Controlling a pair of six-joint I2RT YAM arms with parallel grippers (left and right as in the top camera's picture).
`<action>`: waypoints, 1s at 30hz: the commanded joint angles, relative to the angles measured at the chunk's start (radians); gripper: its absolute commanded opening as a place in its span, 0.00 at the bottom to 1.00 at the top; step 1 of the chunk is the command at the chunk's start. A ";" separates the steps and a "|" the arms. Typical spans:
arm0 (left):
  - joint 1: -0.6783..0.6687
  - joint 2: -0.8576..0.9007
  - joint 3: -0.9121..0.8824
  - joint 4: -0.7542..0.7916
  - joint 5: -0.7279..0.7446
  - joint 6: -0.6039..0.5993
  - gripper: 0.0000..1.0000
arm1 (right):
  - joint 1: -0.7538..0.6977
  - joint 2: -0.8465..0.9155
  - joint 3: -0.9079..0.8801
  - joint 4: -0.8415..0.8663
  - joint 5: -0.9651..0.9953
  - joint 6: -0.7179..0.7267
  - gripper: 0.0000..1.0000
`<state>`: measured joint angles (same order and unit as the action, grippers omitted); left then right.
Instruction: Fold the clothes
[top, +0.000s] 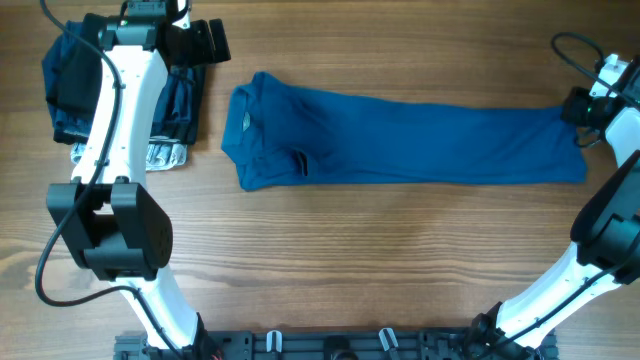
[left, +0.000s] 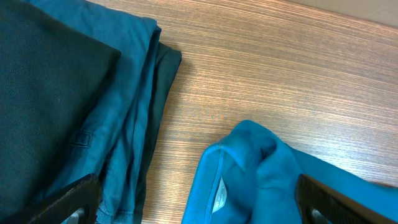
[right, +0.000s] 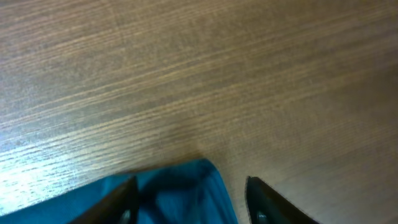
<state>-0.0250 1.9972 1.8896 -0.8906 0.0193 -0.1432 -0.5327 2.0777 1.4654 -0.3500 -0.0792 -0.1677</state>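
Mounting rail (top: 330, 345): black, along the near edge of the table, with both arm bases rising from it
Table (top: 350, 240): brown wood grain; a broad bare stretch lies between the rail and the shirt
Blue T-shirt (top: 420, 140): flat across the middle of the table, folded lengthwise into one long narrow band; the neck end points to the robot's left and the hem end to its right; a small dark pleat shows on the near edge close to the neck end
Neck label (left: 219, 196): small and pale, inside the collar opening, which is bunched up a little
Right gripper (right: 193, 208): low over the wood at the hem end of the band; its fingers (right: 127, 202) stand apart, and a corner of the blue cloth lies loose in the gap, not pinched
Left gripper (left: 199, 208): at the far left, beside the pile of folded garments and near the collar; its fingers (left: 68, 199) are spread as wide as they go and clasp nothing, one over the pile's edge and the other over the blue shirt
Grey speckled piece (top: 165, 155): peeps out at the near end of the pile, partly under the left arm
Dark blue folded piece (left: 130, 118): layered edges face the shirt, with bare wood between them and the collar
Black folded garment (left: 43, 93): lies on top of the dark blue piece, at the far left corner
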 joint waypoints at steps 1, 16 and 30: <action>0.001 0.006 -0.003 0.002 -0.006 0.002 1.00 | -0.002 -0.058 0.050 -0.065 0.034 0.066 0.60; 0.001 0.006 -0.003 0.002 -0.006 0.002 1.00 | -0.063 -0.055 -0.124 -0.230 0.038 0.220 0.35; 0.001 0.006 -0.003 0.002 -0.006 0.002 1.00 | -0.198 -0.040 -0.219 -0.244 0.033 0.309 0.19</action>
<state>-0.0250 1.9972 1.8896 -0.8906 0.0193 -0.1432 -0.6838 2.0029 1.2896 -0.5755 -0.0216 0.1482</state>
